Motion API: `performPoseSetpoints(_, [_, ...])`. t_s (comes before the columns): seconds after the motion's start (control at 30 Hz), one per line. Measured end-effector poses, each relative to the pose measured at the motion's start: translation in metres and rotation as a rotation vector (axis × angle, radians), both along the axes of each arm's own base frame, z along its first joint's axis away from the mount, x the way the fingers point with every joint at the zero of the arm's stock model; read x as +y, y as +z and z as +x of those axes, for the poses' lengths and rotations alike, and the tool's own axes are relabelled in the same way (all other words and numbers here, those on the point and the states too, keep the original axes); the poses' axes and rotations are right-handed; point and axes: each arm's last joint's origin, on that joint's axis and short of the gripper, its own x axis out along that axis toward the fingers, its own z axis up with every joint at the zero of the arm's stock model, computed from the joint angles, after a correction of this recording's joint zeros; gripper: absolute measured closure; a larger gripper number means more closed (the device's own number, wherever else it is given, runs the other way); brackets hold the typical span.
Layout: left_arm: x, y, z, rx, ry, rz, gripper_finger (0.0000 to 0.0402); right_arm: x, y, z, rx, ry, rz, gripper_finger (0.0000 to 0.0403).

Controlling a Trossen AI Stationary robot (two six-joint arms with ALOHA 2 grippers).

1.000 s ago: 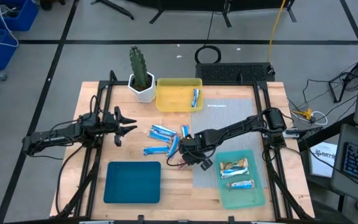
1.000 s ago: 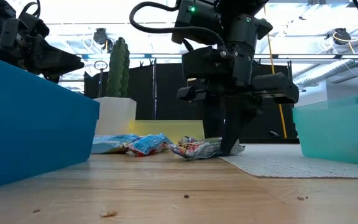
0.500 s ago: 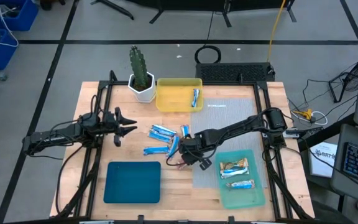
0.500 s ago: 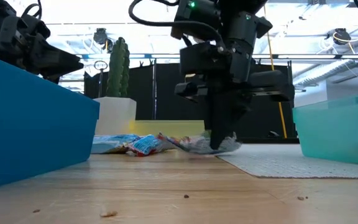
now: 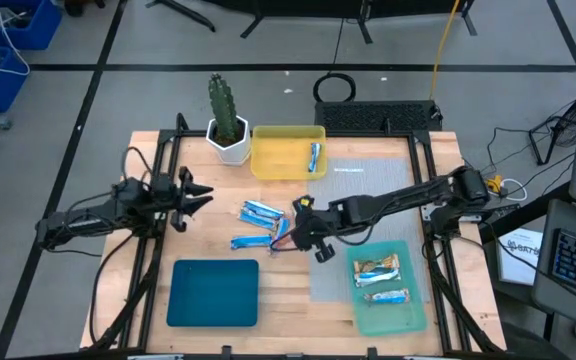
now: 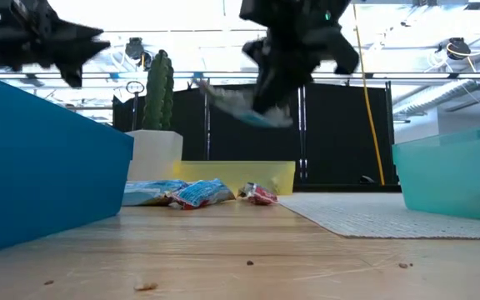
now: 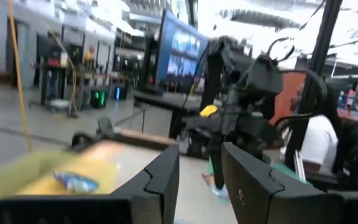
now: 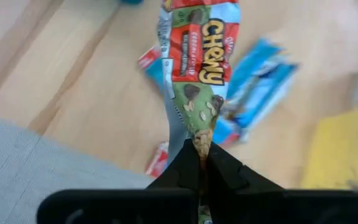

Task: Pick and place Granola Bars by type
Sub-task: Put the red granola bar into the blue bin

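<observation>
On the wooden bench (image 5: 298, 290), seen from above: three flat trays, a potted cactus, two dark arms and a scatter of wrapped bars.
Bench: pale wood planks, with a grey woven mat (image 5: 368, 185) under the right arm's side.
Dark teal tray (image 5: 213, 293): smooth, rectangular, nothing in it, at the near left.
Light teal tray (image 5: 408, 312): translucent plastic, near right; it holds tan and blue-and-white granola bars (image 5: 378, 268).
Yellow tray (image 5: 278, 160): at the far edge beside the cactus (image 5: 223, 105) in its white pot; one blue bar (image 5: 314, 157) lies in it.
Loose bars: shiny blue-and-white wrappers (image 5: 260, 211) lie mid-bench between the arms; a small red wrapper (image 6: 261, 195) lies among them in the low view.
Right claw (image 5: 303, 222): lifted above the loose pile, fingers pinched tight on one end seam of a Chewy bar (image 8: 197, 68), which hangs from them.
Chewy bar: crinkled glossy foil, red and green with chocolate-chip print; limp and long.
Left claw (image 5: 190, 192): raised clear of the bench on the left, fingers part open, holding nothing.
Doing the step well: the grip is only on the thin seam, so I would carry it smoothly and without a swing. This wrapper matches neither filled tray, so the dark teal tray looks the likely home; lower it close before letting go.
</observation>
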Motion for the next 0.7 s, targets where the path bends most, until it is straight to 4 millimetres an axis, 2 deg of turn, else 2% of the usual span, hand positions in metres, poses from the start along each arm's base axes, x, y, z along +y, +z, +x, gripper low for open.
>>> performPoseSetpoints(0.2, [0.0,0.035,-0.011,-0.004,0.095,0.061,0.0277,-0.004,0.029,-0.008,-0.14,-0.121,-0.001,0.0402])
performPoseSetpoints(0.4, [0.002,0.078,-0.018,0.038,0.219,0.146,0.0277,-0.01,0.051,-0.004,-0.333,-0.276,0.136,0.0402])
performPoseSetpoints(0.57, [0.003,0.111,-0.012,0.041,0.229,0.201,0.0269,-0.01,0.069,0.003,-0.518,-0.303,0.223,0.0402])
performPoseSetpoints(0.7, [0.005,0.131,-0.003,0.049,0.217,0.182,0.0241,-0.011,0.085,0.005,-0.651,-0.293,0.259,0.0402])
